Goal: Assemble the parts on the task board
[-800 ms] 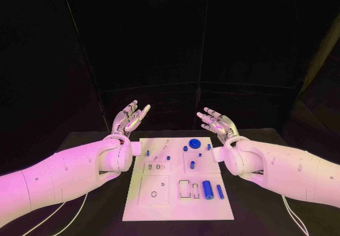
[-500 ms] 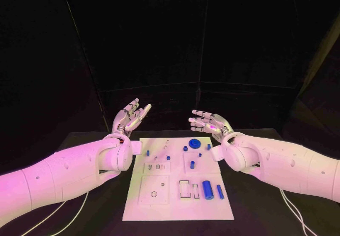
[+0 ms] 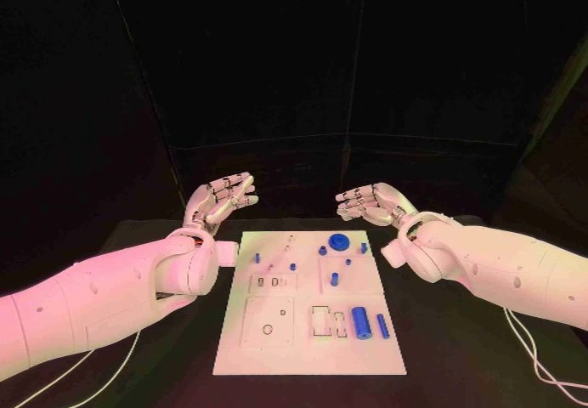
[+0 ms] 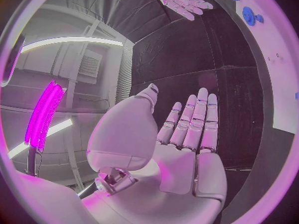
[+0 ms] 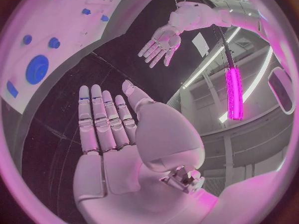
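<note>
Hands raised beyond the board's far edge, both empty. Left hand [image 3: 221, 197] sits off the far left corner, fingers spread and a little curled, holding nothing; the left wrist view shows the same flat spread palm. Right hand [image 3: 371, 203] sits off the far right corner, fingers apart and bent forward, also holding nothing. Board [image 3: 311, 357] lies between the two arms in the middle of the table [image 3: 160, 374], its long axis running away from the robot. Parts are all on the board and below and nearer than both hands: a round disc [image 3: 338, 240] at the far edge right of centre, a thick cylinder [image 3: 360, 321] and a thin pin [image 3: 381, 325] near the right edge toward the near end, both lying lengthwise along the board, and small pegs [image 3: 258, 255] scattered in the far half. Blue pieces cluster mostly on the right half, so the right hand looks nearer to the disc and cylinder; it would need to drop down and back toward the robot. No part looks touched yet.
</note>
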Controlling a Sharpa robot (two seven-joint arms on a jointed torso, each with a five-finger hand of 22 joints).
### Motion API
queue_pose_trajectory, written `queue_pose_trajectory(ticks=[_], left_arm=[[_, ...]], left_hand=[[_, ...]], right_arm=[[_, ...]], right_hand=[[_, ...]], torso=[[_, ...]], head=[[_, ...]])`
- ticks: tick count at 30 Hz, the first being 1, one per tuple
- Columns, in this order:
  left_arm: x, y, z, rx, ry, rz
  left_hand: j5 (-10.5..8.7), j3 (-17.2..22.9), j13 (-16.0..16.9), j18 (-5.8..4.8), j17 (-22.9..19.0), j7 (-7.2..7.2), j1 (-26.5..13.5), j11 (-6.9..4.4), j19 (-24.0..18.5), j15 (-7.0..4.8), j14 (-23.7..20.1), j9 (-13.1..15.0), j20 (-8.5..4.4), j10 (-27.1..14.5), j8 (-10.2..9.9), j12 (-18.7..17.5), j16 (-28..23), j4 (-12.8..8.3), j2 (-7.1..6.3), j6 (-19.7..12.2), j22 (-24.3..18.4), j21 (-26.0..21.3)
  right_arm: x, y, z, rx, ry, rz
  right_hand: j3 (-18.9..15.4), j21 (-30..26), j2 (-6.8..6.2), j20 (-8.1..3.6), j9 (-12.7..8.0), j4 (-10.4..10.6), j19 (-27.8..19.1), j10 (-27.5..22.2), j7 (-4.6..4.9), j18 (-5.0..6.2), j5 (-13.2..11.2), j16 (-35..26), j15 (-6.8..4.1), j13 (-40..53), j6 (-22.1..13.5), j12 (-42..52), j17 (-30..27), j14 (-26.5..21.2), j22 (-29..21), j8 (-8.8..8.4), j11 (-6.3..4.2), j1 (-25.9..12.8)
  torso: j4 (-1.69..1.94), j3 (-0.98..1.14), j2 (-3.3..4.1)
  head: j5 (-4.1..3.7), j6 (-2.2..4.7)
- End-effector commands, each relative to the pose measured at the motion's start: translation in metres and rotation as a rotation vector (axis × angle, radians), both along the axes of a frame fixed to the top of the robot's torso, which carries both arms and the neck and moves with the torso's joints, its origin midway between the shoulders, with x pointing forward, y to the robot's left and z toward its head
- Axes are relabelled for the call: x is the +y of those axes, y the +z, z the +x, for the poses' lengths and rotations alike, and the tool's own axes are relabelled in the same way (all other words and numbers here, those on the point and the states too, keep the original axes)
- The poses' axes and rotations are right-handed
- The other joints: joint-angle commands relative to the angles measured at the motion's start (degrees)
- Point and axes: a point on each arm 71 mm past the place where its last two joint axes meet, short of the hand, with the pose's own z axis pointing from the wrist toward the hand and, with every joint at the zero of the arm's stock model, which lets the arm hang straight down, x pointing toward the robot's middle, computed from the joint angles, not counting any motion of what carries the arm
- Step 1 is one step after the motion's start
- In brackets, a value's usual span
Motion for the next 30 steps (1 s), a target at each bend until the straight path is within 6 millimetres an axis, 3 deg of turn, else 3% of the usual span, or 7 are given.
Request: queue_pose_trajectory(ticks=[1, 3, 8, 14, 21, 24, 30], left_arm=[[-0.004, 0.006, -0.004, -0.033, -0.063, -0.013], [-0.004, 0.008, -0.006, -0.029, -0.075, -0.019], [-0.003, 0.013, -0.016, -0.017, -0.104, -0.033], [-0.004, 0.017, -0.027, -0.001, -0.142, -0.051], [-0.015, 0.022, -0.04, 0.017, -0.209, -0.083], [-0.018, 0.022, -0.042, 0.021, -0.224, -0.09], [-0.021, 0.022, -0.044, 0.026, -0.238, -0.096]], left_hand=[[0.19, -0.8, -0.4, 0.73, 0.6, 4.23, 0.1, -0.78, 5.7, -1.03, 3.8, 0.3, -0.77, 3.1, 1.0, 0.2, 0.7, -0.2, 0.62, 6.4, 0.8, 2.5], [0.19, -1.1, -0.5, 0.78, 0.9, 4.04, 0.3, -1.07, 7.0, -1.43, 5.1, 0.3, -1.11, 4.3, 1.2, 0.1, 0.7, -0.4, 0.81, 8.8, 0.9, 2.8], [0.16, -1.9, -0.6, 0.71, 1.9, 3.47, 1.0, -1.72, 9.8, -2.24, 8.0, -0.1, -1.99, 6.8, 0.9, -0.6, 0.4, -1.2, 1.06, 11.4, 0.8, 3.3], [0.18, -2.4, -0.5, 0.7, 2.8, 3.15, 2.0, -2.16, 11.7, -2.76, 9.8, -0.2, -2.55, 8.6, 0.5, -1.2, 0.1, -2.4, 0.93, 13.0, 0.6, 3.5], [0.18, -2.7, -0.6, 0.67, 3.6, 2.98, 3.3, -2.37, 13.1, -3.02, 10.6, -0.3, -2.9, 9.6, -0.1, -2.1, -0.6, -3.8, 0.91, 13.8, 0.5, 3.6], [0.18, -2.8, -0.6, 0.67, 3.6, 2.97, 3.5, -2.38, 13.4, -3.04, 10.6, -0.3, -2.93, 9.7, -0.2, -2.2, -0.7, -4.0, 0.93, 13.9, 0.5, 3.7], [0.18, -3.0, -0.6, 0.68, 4.0, 2.92, 3.6, -2.44, 14.6, -3.18, 11.1, -0.3, -3.13, 9.9, -0.5, -2.7, -0.9, -4.3, 1.09, 14.1, 0.7, 4.3]], right_arm=[[0.0, 0.009, 0.002, -0.098, 0.045, -0.176], [0.0, 0.014, 0.004, -0.116, 0.059, -0.222], [0.003, 0.027, 0.008, -0.172, 0.098, -0.37], [0.01, 0.033, 0.009, -0.218, 0.132, -0.573], [0.021, 0.034, 0.007, -0.272, 0.159, -0.779], [0.026, 0.034, 0.007, -0.285, 0.168, -0.819], [0.031, 0.032, 0.007, -0.29, 0.178, -0.866]], right_hand=[[2.1, 6.1, -1.21, -3.29, 0.3, -2.9, 7.6, 8.6, 0.7, 0.71, -0.5, 1.9, -3.38, 0.3, 7.9, 0.2, 1.5, 11.5, 2.5, 0.36, -2.41, 0.4], [2.3, 8.1, -1.53, -4.23, 0.3, -3.3, 9.3, 10.1, 0.35, 0.71, -0.4, 2.8, -4.28, 0.3, 8.8, 0.2, 2.2, 14.2, 3.5, 0.4, -2.96, 0.3], [2.3, 15.9, -2.69, -7.31, 0.3, -4.2, 13.8, 14.3, -0.98, 0.58, 0.5, 7.3, -6.86, 0.4, 11.7, -0.1, 5.7, 22.8, 8.0, 0.46, -4.7, 0.1], [2.7, 24.2, -3.85, -9.17, 0.2, -4.8, 14.9, 16.5, -1.87, 0.38, 1.8, 14.0, -8.2, 0.5, 13.1, -1.5, 11.2, 27.4, 13.3, -0.49, -5.35, -1.0], [3.4, 30.4, -5.52, -9.08, 0.2, -4.7, 14.0, 13.6, -1.69, 0.55, 1.6, 21.5, -8.11, 0.4, 13.1, -2.4, 17.4, 27.9, 17.3, -1.47, -5.37, -2.6], [3.8, 32.5, -5.82, -8.98, 0.2, -4.6, 13.7, 13.1, -1.81, 0.59, 1.5, 25.1, -8.09, 0.6, 12.9, -2.3, 20.1, 27.6, 18.6, -1.54, -5.24, -3.0], [4.0, 34.5, -6.43, -8.71, 0.1, -4.4, 13.0, 10.7, -1.8, 0.62, 1.5, 28.3, -7.8, 0.4, 10.8, -2.4, 22.6, 26.7, 19.9, -1.66, -4.84, -3.3]], torso=[[0.51, -0.13, 1.12], [0.65, -0.18, 1.47], [0.88, -0.27, 3.17], [1.36, -0.41, 4.98], [1.94, -0.57, 6.99], [1.99, -0.51, 7.42], [2.19, -0.59, 8.14]], head=[[-0.34, 0.09], [-0.45, -0.06], [-0.74, 0.41], [-1.38, 0.46], [-1.71, 0.73], [-1.77, 0.82], [-2.1, 0.99]])
